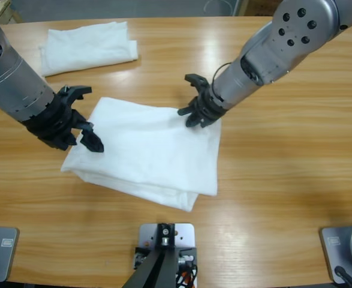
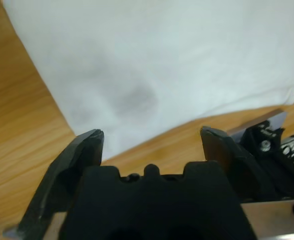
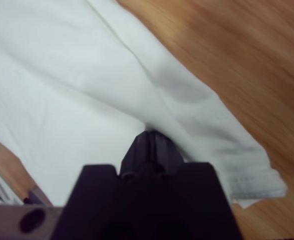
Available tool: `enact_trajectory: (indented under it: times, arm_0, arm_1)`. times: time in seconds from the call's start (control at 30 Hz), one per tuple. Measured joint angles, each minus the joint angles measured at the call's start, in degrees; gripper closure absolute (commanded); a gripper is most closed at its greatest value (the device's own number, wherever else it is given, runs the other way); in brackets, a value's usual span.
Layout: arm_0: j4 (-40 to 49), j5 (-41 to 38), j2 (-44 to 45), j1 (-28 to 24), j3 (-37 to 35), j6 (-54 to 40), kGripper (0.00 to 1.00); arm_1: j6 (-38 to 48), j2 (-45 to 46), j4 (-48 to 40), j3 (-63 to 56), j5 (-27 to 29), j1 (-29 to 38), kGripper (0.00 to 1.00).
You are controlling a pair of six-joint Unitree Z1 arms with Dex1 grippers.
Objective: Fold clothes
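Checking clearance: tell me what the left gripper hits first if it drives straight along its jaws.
Most likely the folded white garment: the left gripper is open and points at its near edge, with no bare table between. Height above the cloth is unclear.

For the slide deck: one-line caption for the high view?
Two arms work a folded white garment on the wooden table; a second folded garment lies behind.

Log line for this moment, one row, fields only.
left gripper: open, at folded shirt's edge | right gripper: shut on folded shirt, far corner | second folded garment: set aside, far end of table
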State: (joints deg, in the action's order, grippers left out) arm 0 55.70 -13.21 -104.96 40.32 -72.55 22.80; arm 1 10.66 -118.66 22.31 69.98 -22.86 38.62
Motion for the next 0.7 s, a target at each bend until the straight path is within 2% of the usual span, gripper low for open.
enact_trajectory:
  times: [0.1,0.2,0.43,0.57,0.7]
  arm_0:
    - [-3.35,1.41,-0.04,0.03,2.17,2.36,0.652]
    - [-6.63,2.21,-0.52,0.03,5.21,3.44,0.994]
    - [-9.4,1.92,-1.95,1.24,10.76,3.43,1.0]
    - [-9.69,5.14,-2.26,1.05,15.59,3.43,1.0]
    - [-10.14,5.43,-2.26,0.7,16.33,3.88,1.0]
  arm_1:
    - [0.13,0.0,0.0,0.0,0.55,0.17,1.0]
    - [0.46,0.0,0.0,0.01,0.76,0.28,1.0]
    - [0.69,0.02,0.0,0.0,0.78,0.28,1.0]
    - [0.69,0.02,0.06,0.0,0.94,0.33,1.0]
    - [0.69,-0.12,0.21,0.0,0.94,0.33,1.0]
